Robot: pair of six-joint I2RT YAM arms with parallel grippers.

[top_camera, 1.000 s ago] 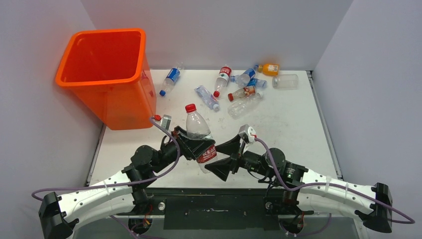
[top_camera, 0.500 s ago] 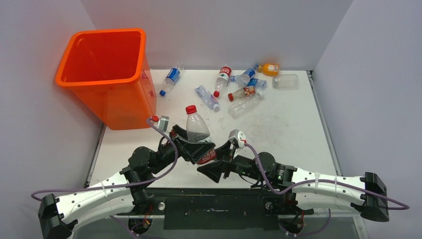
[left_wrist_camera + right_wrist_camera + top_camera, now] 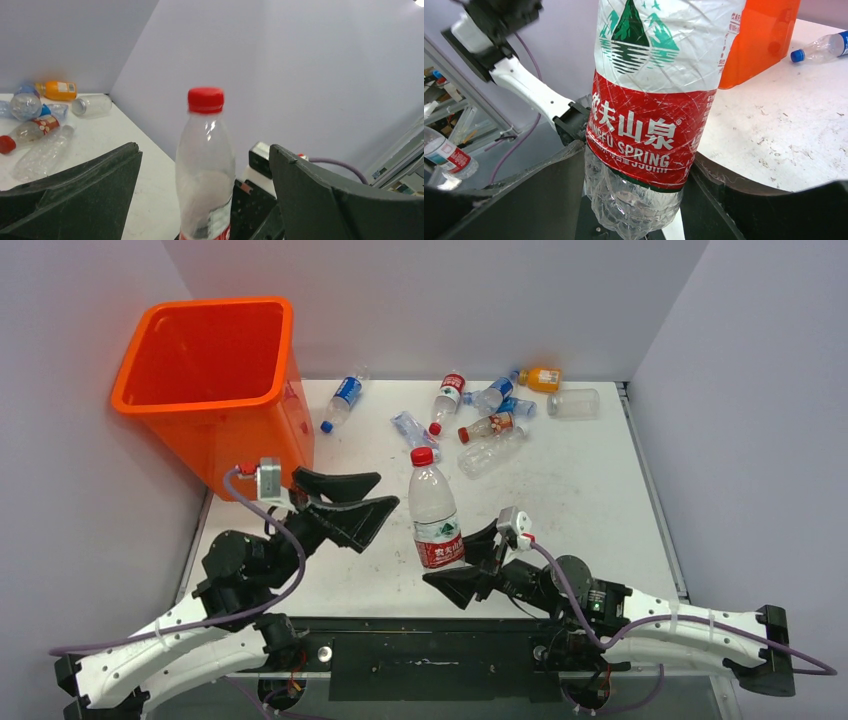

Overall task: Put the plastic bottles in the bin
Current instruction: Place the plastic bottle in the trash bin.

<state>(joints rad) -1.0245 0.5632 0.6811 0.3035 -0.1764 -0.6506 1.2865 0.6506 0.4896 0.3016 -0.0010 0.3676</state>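
Two grippers in view. Right gripper (image 3: 455,558) is clamped on the lower body of a red-capped bottle (image 3: 432,508), held upright at the table's (image 3: 580,500) near edge, about mid-width. Left gripper (image 3: 385,490) has its jaws spread wide with nothing in them, near the bottle on the side of the bin (image 3: 200,398). Bin sits at the far-left corner. Several loose bottles (image 3: 490,425) lie along the far edge.
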